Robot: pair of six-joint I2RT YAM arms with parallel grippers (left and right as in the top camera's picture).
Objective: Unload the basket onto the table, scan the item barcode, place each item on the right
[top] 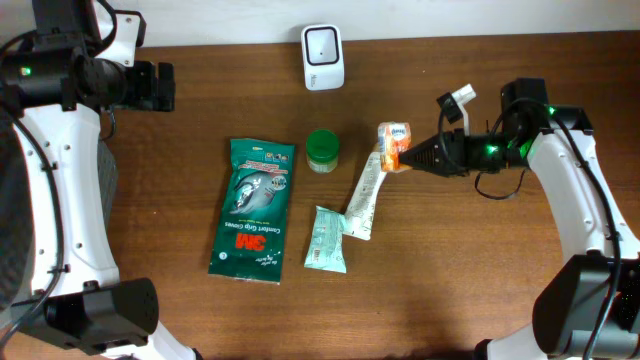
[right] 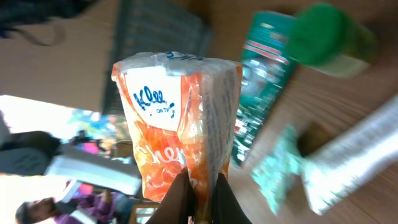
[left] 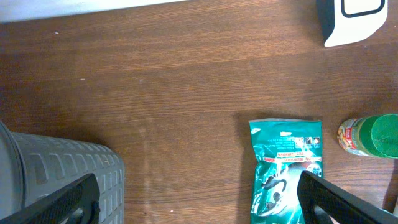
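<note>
The right hand (top: 410, 160) is clamped on the lower edge of the orange tissue packet (top: 393, 143), its 2 fingers (right: 179, 198) pinched together on a thin fold of film. The packet appears lifted off the surface (top: 450, 280), just right of the green-lidded jar (top: 322, 149) and well apart from the white scanner (top: 322, 57) at the back edge. That slim pinch is the main risk, in my judgement. The film looks slick and crinkled, and the bulk of the packet stands beyond the fingertips. A quick swing toward the scanner could let it pivot or slide out and drop among the long white pouch (top: 364, 195) and the small teal sachet (top: 326, 240) below it. A 2nd hazard is orientation: the right wrist view shows a logo panel and a seam but no barcode I can make out. The code may therefore face away from the scanner window, or lie across a wrinkle and fail to read. The route to the scanner also passes near the jar, which a low sweep could knock over. The left hand (top: 163, 87) hangs at the far left with its fingers wide apart and holding nothing, near the grey basket (left: 62, 177) and the 3M glove pack (top: 252, 208). It is off the route and poses little risk unless it moves in.
</note>
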